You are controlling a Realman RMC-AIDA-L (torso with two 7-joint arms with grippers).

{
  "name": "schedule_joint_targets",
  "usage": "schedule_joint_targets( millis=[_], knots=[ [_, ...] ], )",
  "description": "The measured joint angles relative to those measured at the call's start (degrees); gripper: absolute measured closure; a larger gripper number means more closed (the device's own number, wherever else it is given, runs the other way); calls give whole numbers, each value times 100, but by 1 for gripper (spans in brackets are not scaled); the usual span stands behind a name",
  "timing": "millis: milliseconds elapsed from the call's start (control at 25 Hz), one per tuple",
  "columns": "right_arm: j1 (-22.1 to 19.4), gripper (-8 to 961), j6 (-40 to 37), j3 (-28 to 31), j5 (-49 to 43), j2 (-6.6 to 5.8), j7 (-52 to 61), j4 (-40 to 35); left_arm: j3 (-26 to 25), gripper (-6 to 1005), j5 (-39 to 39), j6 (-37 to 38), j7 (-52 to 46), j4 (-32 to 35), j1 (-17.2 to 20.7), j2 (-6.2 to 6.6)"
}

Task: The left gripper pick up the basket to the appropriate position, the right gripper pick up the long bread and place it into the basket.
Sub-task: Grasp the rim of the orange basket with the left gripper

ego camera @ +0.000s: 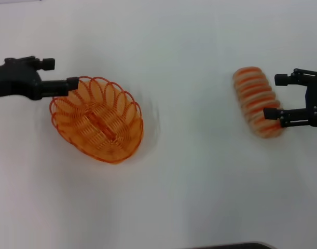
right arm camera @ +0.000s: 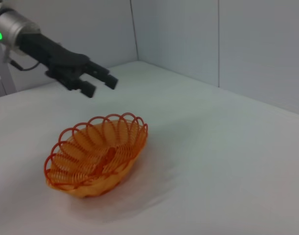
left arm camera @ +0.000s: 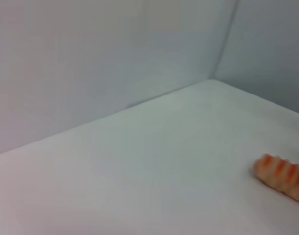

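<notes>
Left gripper (ego camera: 75, 84) hung above the wire basket (ego camera: 97, 119) with fingers apart, right gripper (ego camera: 270, 96) spread wide above the long bread's edge — basket looked light and springy, best pinched at its scalloped rim — loaf probably soft, grab mid-length.

A plain white bench (ego camera: 200, 197) carries an orange wire basket (ego camera: 97, 120) and, well apart, a striped loaf (ego camera: 256, 101).

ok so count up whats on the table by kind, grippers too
baskets: 1, the basket, orange wire
breads: 1, the long bread, striped
grippers: 2, the left gripper above the basket's rim, the right gripper above the long bread's edge
total: 4
</notes>
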Motion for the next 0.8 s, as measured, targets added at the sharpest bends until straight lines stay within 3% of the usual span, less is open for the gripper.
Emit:
schedule_joint_targets(
  millis=[240,480,800],
  knots=[
    [6,10,-7,54,-5,-24,9,0,888,125,917,-621,-1474,1,-535,166],
    [5,10,-11,80,-8,-42,17,0,1126,125,1601,-757,-2255,81,-937,168],
    [17,11,-15,141,-9,-64,27,0,1592,127,2430,-745,-2818,122,-1189,169]
  ],
)
